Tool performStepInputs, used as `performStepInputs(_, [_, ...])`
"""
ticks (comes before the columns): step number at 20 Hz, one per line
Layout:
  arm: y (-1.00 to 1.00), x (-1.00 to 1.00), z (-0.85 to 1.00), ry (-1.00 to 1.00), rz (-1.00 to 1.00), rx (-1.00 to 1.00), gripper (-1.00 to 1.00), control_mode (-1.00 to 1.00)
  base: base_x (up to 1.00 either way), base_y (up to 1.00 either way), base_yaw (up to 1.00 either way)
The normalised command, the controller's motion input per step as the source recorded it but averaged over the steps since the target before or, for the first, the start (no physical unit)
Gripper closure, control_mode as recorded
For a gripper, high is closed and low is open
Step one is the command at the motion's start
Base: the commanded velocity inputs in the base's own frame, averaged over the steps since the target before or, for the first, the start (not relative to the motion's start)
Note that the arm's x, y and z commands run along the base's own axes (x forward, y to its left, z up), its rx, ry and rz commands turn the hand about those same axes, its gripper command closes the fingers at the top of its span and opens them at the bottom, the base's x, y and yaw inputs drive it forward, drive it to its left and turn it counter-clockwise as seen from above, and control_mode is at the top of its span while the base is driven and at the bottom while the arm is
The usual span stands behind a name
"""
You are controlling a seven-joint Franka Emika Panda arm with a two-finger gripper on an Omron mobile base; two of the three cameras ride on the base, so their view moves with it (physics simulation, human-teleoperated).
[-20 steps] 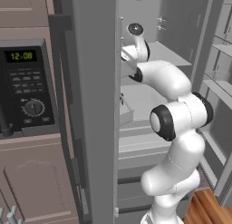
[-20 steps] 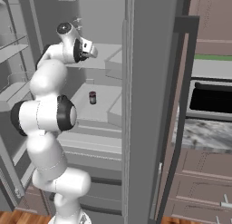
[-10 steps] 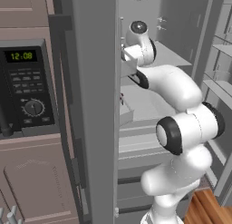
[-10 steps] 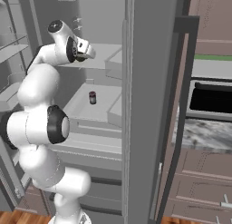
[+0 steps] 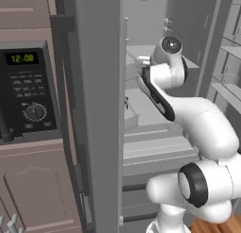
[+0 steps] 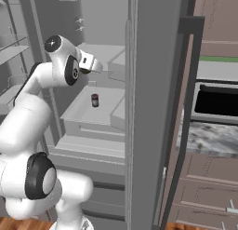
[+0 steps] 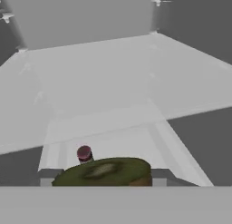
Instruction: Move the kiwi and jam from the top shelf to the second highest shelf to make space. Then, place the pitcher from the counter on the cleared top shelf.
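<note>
Fridge interior in pale grey, gripper clamped on the kiwi in front of the top shelf, jam upright on the second highest shelf, microwave left, speckled counter right.

A pale grey fridge interior stands open, evenly lit; its grey door rises edge-on in front; a black microwave with a green clock sits in mauve-brown cabinetry beside it; wooden floor shows at the bottom edge; door racks line the far side.
</note>
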Motion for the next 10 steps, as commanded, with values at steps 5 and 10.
performStepInputs(5, [-0.34, -1.0, 0.0, 0.0, 0.0, 0.0, 1.0, -1.0, 0.0, 0.0, 0.0])
performStepInputs(10, [-0.05, -1.0, -0.08, 0.0, 0.0, 0.0, 1.0, -1.0, 0.0, 0.0, 0.0])
